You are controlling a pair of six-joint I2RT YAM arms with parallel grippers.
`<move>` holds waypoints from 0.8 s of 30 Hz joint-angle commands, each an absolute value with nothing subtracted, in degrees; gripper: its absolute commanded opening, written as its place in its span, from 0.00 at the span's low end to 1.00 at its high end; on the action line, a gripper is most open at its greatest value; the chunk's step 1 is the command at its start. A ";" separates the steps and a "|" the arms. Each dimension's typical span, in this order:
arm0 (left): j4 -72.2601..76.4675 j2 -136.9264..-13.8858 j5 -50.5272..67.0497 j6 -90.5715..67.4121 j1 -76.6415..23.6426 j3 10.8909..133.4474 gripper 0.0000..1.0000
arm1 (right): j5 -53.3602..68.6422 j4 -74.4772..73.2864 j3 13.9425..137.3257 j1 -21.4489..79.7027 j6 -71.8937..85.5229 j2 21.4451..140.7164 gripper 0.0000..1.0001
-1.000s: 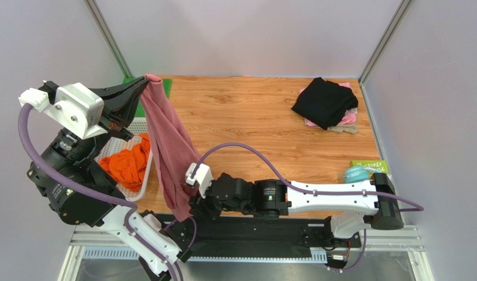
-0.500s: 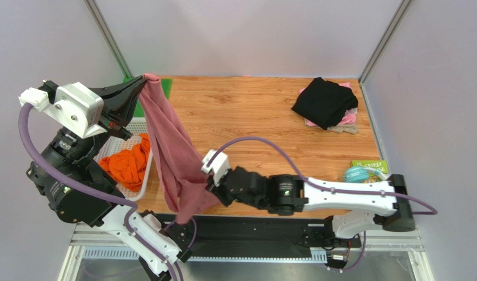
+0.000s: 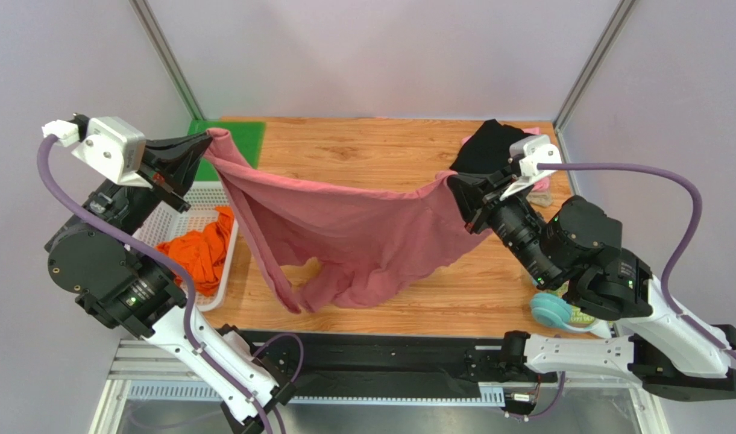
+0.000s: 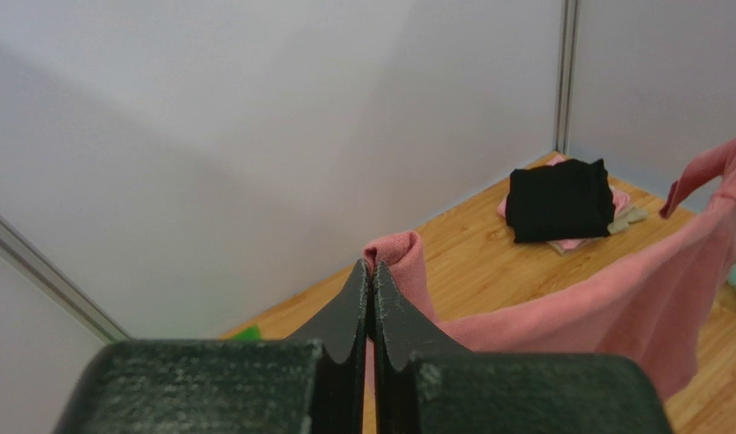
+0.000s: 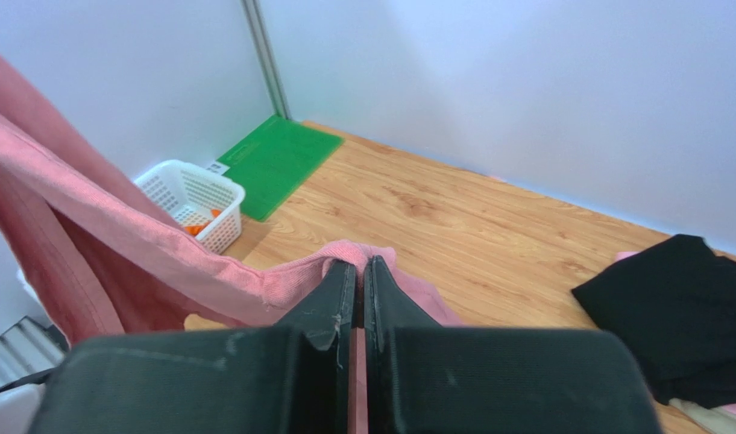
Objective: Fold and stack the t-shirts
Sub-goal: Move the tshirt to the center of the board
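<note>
A large dusty-rose t-shirt (image 3: 353,231) hangs stretched in the air between both arms, its lower part drooping to the table. My left gripper (image 3: 206,143) is shut on one end of its top edge at the back left; the pinched cloth (image 4: 394,249) pokes past the fingertips. My right gripper (image 3: 453,185) is shut on the other end at the right, with pink fabric (image 5: 358,255) clamped between the jaws. A folded black t-shirt (image 4: 560,199) lies on pale pink ones at the back right. An orange t-shirt (image 3: 197,253) sits in the basket.
A white mesh basket (image 3: 186,221) stands at the left table edge, beside a green mat (image 3: 240,140) in the back left corner. A teal round object (image 3: 552,312) and a green box lie at the right edge. Grey walls enclose the table.
My right gripper closed on the hanging shirt's lower part and carried it up and far to the right, spreading the shirt wide. The left arm shifted slightly, still holding its end.
</note>
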State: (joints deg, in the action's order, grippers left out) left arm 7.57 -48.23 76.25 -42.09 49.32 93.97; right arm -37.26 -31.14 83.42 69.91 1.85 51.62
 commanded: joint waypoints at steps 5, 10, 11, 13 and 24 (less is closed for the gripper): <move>-10.72 -45.78 82.79 -22.14 49.83 94.30 0.00 | -42.97 -35.68 88.15 69.87 -3.16 52.03 0.00; -6.69 -57.03 84.02 -36.63 49.92 100.80 0.00 | -46.14 -38.14 90.78 69.79 -4.40 52.03 0.00; -5.72 -57.91 85.24 -37.78 49.92 101.51 0.00 | -46.14 -39.01 91.57 69.79 -3.79 51.77 0.00; -6.06 -57.84 86.65 -37.88 49.83 102.74 0.00 | -45.44 -41.74 93.86 69.79 -1.68 50.98 0.00; -3.00 -53.88 96.06 -44.56 49.83 103.80 0.00 | -28.94 -50.80 103.79 69.79 5.01 44.12 0.00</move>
State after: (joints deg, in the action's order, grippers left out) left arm -8.54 -55.27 85.71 -39.86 49.36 102.19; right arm -37.12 -48.10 98.28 69.93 2.44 46.50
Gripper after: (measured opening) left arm 0.007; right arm 0.015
